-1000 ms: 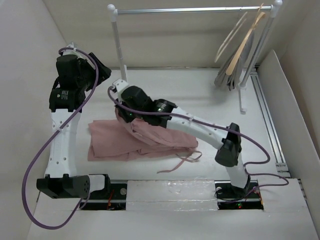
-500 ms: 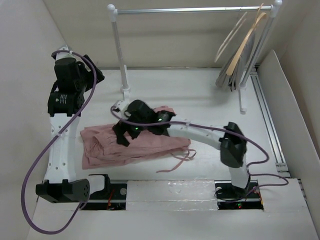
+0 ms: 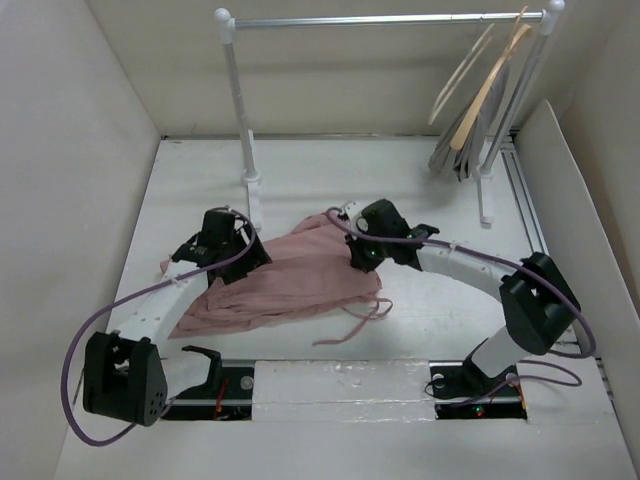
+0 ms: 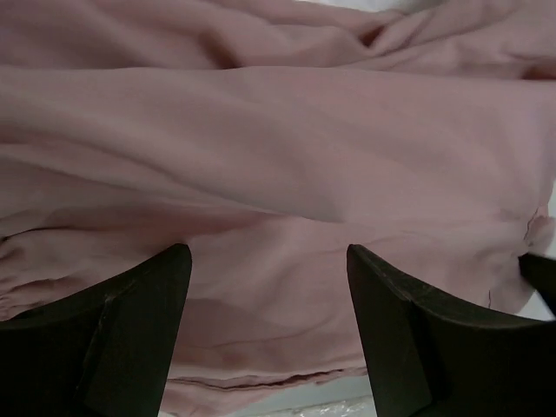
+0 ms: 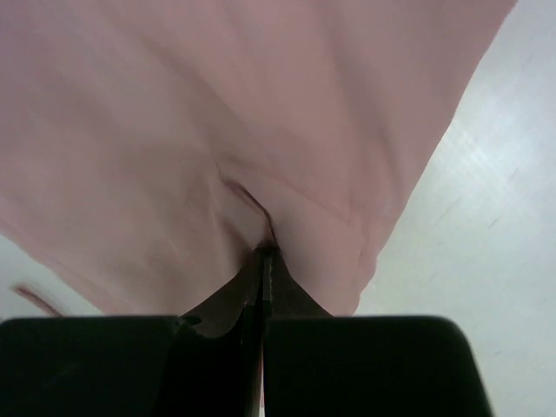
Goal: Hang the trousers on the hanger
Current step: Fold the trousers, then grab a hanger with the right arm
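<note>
Pink trousers (image 3: 300,275) flat on white table (image 3: 420,180)

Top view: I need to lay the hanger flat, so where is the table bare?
Bare: the far strip between the posts of the rack, behind the trousers; the near right patch between the drawstrings and the right arm. Crowded: the middle, with the left claw and right claw at the trousers.

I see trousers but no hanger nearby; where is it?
In the top view the hanger hangs from the rail's far right end, beside a darker wooden hanger and a grey garment.
</note>
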You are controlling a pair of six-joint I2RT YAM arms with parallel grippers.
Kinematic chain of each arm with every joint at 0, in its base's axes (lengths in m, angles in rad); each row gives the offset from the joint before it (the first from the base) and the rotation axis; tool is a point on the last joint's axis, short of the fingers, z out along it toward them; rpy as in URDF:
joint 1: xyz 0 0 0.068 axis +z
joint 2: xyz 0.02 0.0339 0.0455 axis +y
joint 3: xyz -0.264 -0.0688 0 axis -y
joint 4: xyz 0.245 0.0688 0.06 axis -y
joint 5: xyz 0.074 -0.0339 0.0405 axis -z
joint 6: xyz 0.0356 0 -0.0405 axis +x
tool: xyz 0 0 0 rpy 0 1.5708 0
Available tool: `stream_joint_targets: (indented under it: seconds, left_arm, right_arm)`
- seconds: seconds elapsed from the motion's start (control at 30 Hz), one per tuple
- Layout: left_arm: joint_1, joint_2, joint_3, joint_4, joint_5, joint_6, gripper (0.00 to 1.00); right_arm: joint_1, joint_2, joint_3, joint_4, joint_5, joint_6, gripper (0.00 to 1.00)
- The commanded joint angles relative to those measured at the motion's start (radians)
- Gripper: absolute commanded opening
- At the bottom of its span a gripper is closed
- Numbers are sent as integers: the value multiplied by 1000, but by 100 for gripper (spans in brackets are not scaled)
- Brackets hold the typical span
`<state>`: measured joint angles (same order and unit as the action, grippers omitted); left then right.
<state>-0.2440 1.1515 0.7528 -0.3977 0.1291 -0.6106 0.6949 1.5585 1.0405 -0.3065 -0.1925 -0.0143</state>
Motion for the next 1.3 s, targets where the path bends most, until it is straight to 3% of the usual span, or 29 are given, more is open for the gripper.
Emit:
stream_joint_targets:
  seconds: [0.0,0.07,0.3,0.4,0.43,0.47,0.53,0.57,0.67,0.73,0.83,0.87,0.9,0.93,0.97,1.0,1.03,1.07,1.13,1.17,1.2,1.23,1.27]
  left_arm:
    - [81,-96,-99,63,15,-81,69]
    - [151,-136,-203,83,41,-119,69]
    - [161,-76,-182,103,12,-166,71]
    - [161,-24,-207,120,33,-166,71]
    - [161,-13,-210,120,35,-163,71]
    - [161,-13,-210,115,38,-157,71]
    - [161,-36,-185,91,29,-132,71]
    - [161,-50,-161,77,23,-120,71]
    - [141,-110,-25,7,-17,-68,71]
    - [83,-136,100,-29,-48,-40,71]
    - [60,-139,209,-6,-19,-3,68]
    - [60,-136,226,12,19,3,65]
    - [60,-131,253,37,35,21,59]
    - [60,-107,269,71,50,26,39]
    - [60,-89,292,79,78,32,22]
    - [60,-47,342,82,89,52,5]
    - [37,-24,367,94,92,61,1]
    - [0,-6,399,92,5,78,0]
    - [-102,90,518,64,-118,148,0]
    - [-194,129,572,41,-252,166,0]
    - [-246,234,726,-22,-288,172,0]
    - [-247,235,727,-23,-289,172,0]
    - [-280,249,759,-24,-277,169,0]
  right_arm:
    - [3,-35,-115,50,-13,-16,0]
    - [-8,-75,-228,102,-39,13,0]
    - [-9,-140,-278,70,-19,42,0]
    - [-20,-169,-255,5,-33,27,8]
    - [-20,-184,-220,-23,-39,27,14]
    - [-20,-205,-196,-79,-47,-11,31]
    - [-41,-287,-81,-147,-61,-50,52]
    - [-50,-311,-32,-202,-61,-62,67]
    - [-122,-367,201,-297,-77,-107,83]
    - [-182,-358,327,-319,-136,-137,86]
    - [-320,-331,525,-283,-232,-128,86]
    - [-396,-302,562,-238,-260,-115,81]
    - [-435,-287,617,-209,-312,-93,69]
    - [-472,-269,641,-179,-338,-48,56]
    - [-507,-229,662,-122,-357,-20,32]
    - [-575,-206,697,-100,-392,11,20]
    - [-606,-186,711,-70,-412,75,12]
    - [-633,-164,727,-19,-432,100,0]
    - [-704,-117,775,9,-437,157,0]
    - [-721,-103,792,33,-427,172,0]
    - [-757,-51,828,38,-426,200,15]
    - [-758,-51,849,38,-426,218,15]
    - [-758,-32,866,30,-432,230,42]
